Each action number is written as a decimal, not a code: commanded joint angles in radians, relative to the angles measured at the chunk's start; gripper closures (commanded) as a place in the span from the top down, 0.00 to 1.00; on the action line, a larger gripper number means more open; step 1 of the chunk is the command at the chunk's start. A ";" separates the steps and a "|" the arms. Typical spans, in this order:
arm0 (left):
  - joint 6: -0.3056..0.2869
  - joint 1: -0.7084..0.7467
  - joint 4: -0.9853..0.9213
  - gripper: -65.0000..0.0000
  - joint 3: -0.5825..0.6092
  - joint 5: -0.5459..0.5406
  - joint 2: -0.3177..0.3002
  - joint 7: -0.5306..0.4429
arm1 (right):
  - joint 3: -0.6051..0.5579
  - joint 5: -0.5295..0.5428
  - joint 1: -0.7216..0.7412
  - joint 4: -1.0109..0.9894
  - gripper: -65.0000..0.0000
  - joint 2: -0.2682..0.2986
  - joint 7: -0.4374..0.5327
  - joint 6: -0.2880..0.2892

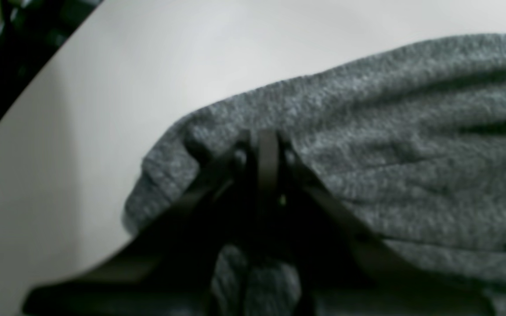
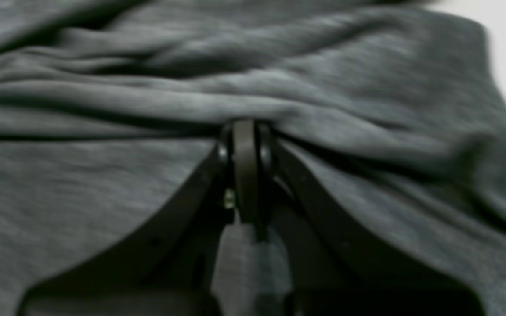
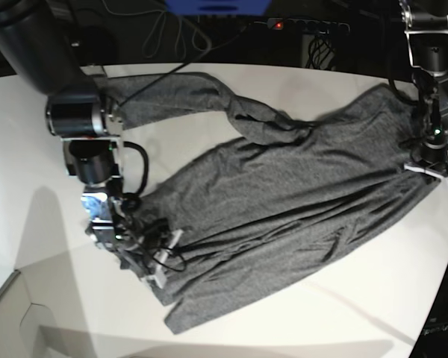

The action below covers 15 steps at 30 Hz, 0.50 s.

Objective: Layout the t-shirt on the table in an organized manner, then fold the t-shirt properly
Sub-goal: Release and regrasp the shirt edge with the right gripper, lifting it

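Reaching down at opposite ends, both arms' fingers (image 1: 267,145) (image 2: 245,140) clamp the t-shirt (image 3: 284,186).

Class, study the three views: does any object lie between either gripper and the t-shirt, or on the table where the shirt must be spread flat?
Nothing visible does. The left gripper and the right gripper both have their jaws shut directly on the t-shirt. The table around it shows only bare white surface.

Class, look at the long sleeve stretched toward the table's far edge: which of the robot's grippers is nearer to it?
Right. The right gripper pinches the t-shirt below the sleeve; the left gripper grips the opposite end, across the table.
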 commanded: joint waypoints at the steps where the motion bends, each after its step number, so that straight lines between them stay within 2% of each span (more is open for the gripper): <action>1: 0.008 0.024 0.046 0.04 -0.026 0.000 -0.006 0.059 | 0.008 0.020 0.045 0.052 0.00 0.000 0.022 0.005; 4: 0.008 0.074 0.229 0.04 -0.110 0.000 0.032 0.128 | 0.056 0.020 -0.004 0.211 0.00 -0.013 -0.055 0.005; 8: 0.008 0.094 0.424 0.04 -0.179 0.000 0.072 0.218 | 0.085 0.023 -0.138 0.523 0.00 -0.022 -0.205 0.005; 12: 0.008 0.063 0.496 0.04 -0.178 0.000 0.097 0.266 | 0.081 0.025 -0.331 0.834 0.00 -0.065 -0.345 0.007; 15: 0.008 -0.012 0.462 0.04 -0.116 0.008 0.112 0.267 | 0.076 0.025 -0.517 1.040 0.00 -0.128 -0.405 0.010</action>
